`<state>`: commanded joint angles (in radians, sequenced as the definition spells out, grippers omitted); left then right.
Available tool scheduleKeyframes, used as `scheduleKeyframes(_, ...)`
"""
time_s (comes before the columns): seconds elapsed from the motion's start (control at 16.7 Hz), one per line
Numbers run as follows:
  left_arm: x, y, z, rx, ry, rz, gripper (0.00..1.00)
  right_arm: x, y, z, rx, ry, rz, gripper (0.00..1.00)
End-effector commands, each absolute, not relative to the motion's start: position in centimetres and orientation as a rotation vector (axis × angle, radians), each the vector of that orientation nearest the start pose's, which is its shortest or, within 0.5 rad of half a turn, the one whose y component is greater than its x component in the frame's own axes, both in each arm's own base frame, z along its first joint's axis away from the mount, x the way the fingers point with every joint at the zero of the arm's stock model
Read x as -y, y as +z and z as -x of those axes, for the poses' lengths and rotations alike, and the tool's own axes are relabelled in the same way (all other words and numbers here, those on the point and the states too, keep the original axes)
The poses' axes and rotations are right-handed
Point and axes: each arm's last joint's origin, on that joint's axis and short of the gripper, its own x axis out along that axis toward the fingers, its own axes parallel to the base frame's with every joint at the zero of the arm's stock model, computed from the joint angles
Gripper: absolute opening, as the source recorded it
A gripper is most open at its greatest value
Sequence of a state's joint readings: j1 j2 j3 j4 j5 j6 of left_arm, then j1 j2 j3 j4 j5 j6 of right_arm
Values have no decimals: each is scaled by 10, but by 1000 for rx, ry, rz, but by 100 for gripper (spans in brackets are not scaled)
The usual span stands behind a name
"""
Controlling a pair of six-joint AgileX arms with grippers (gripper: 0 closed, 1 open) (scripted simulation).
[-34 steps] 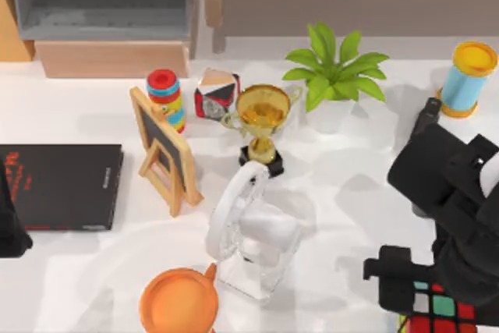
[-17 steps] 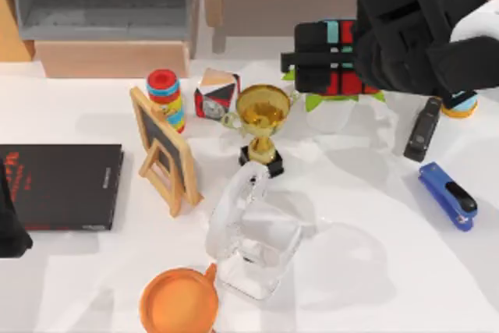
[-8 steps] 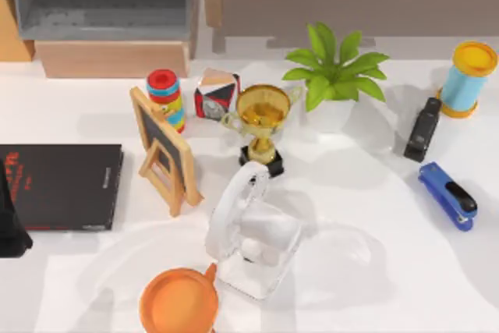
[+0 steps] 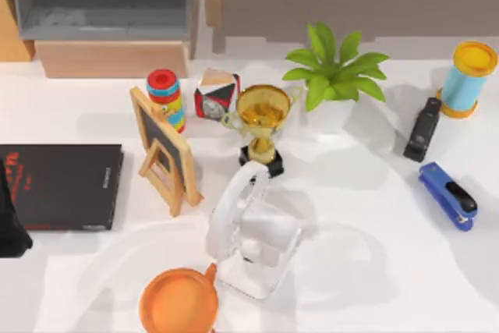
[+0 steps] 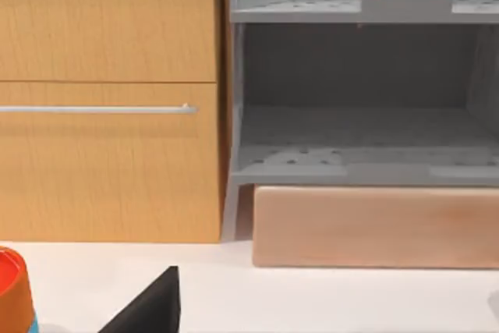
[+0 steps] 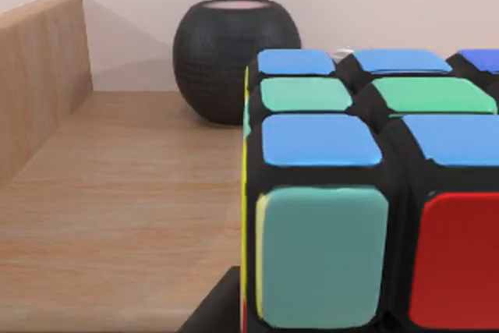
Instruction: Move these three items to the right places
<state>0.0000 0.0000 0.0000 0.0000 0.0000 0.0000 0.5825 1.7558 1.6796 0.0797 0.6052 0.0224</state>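
Puzzle cube (image 6: 366,193), black-framed, blue, green, teal, red stickers, above wooden shelf (image 6: 117,216)

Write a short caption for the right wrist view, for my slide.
A colourful puzzle cube close to the camera, above a wooden shelf, with a round black speaker behind it.

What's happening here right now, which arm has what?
The right arm's wrist view shows a puzzle cube close up over a wooden shelf, beside a round black speaker. The left arm sits parked at the table's left edge. The blue stapler, trophy and plant rest on the white table.
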Motion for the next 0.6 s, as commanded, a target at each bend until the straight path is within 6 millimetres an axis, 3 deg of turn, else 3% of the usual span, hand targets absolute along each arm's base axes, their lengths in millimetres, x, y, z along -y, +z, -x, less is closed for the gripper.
scheduleKeyframes(0.6, 1, 160, -106, 0, 0, 0, 100, -219, 411, -433, 43, -8, -32, 0)
